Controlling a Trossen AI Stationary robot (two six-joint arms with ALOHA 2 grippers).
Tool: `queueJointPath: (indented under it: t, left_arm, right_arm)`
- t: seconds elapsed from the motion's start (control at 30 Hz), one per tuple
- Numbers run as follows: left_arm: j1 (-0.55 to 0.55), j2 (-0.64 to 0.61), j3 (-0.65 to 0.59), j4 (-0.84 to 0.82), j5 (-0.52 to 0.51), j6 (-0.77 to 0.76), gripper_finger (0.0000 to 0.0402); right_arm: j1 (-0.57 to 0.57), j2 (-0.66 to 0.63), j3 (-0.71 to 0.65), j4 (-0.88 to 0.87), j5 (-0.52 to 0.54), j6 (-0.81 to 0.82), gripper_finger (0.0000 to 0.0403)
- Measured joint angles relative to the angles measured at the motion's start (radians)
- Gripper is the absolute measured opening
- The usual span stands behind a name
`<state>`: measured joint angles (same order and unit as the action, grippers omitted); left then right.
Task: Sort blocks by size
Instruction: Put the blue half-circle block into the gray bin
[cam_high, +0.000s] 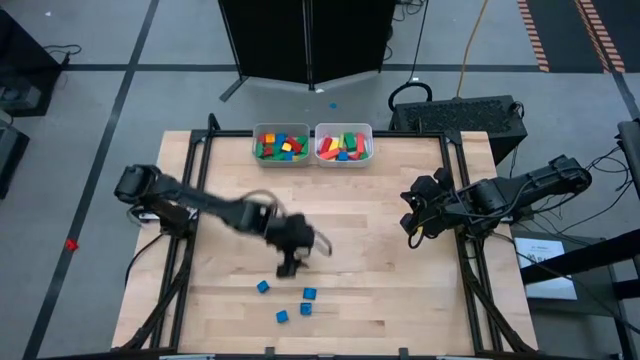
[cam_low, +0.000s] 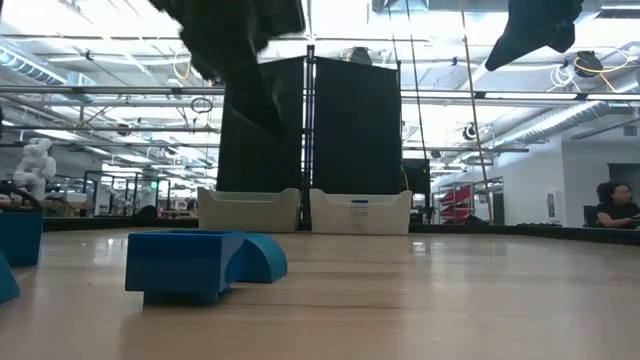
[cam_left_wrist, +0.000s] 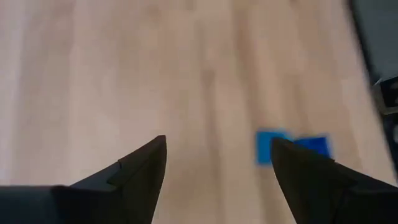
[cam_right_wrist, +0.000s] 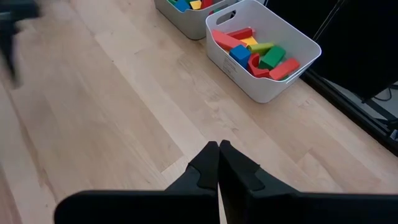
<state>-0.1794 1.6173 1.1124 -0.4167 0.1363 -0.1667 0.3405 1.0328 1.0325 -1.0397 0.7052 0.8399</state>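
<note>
Several small blue blocks lie on the wooden table near its front edge: one (cam_high: 263, 287), one (cam_high: 309, 294), one (cam_high: 283, 316) and one (cam_high: 305, 308). Two of them show close up in the low view (cam_low: 190, 263). My left gripper (cam_high: 290, 268) is open and empty above the table, just behind these blocks; blue blocks (cam_left_wrist: 292, 148) show past its fingers in the left wrist view. My right gripper (cam_high: 412, 228) is shut and empty at the table's right side. Two pale bins (cam_high: 281, 145) (cam_high: 344, 144) at the far edge hold many coloured blocks.
The two bins stand side by side at the middle of the far edge; in the right wrist view the right bin (cam_right_wrist: 264, 46) holds red, blue, green and yellow blocks. Bare wood lies between the bins and the blue blocks. A person sits in the room beyond (cam_low: 612, 205).
</note>
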Motion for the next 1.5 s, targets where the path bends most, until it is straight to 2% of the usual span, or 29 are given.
queueJointPath:
  t: [0.23, 0.4, 0.5, 0.7, 1.0, 1.17, 1.5]
  left_arm:
    - [-0.245, 0.0, -0.163, 0.308, -0.232, -0.112, 0.0285]
    - [-0.309, 0.0, -0.266, 0.395, -0.424, -0.116, 0.0285]
    - [-0.306, 0.006, -0.302, 0.427, -0.419, -0.117, 0.0285]
    - [-0.315, 0.091, -0.304, 0.554, -0.321, -0.117, 0.0285]
    - [-0.319, 0.213, -0.288, 0.595, -0.324, -0.116, 0.0285]
    - [-0.319, 0.273, -0.287, 0.677, -0.322, -0.114, 0.0285]
    - [-0.318, 0.285, -0.287, 0.744, -0.318, -0.113, 0.0285]
  right_arm:
    - [0.0, 0.0, 0.0, 0.0, -0.005, -0.014, 0.0]
    - [0.0, 0.0, 0.0, 0.005, -0.005, -0.014, 0.0]
    - [0.0, 0.0, 0.0, 0.017, -0.005, -0.014, 0.0]
    - [0.0, 0.0, 0.0, 0.032, -0.005, -0.009, 0.0]
    - [0.0, 0.0, 0.0, 0.044, -0.005, -0.007, 0.0]
    - [0.0, 0.0, 0.0, 0.051, -0.004, -0.007, 0.0]
    - [0.0, 0.0, 0.0, 0.051, -0.004, -0.01, 0.0]
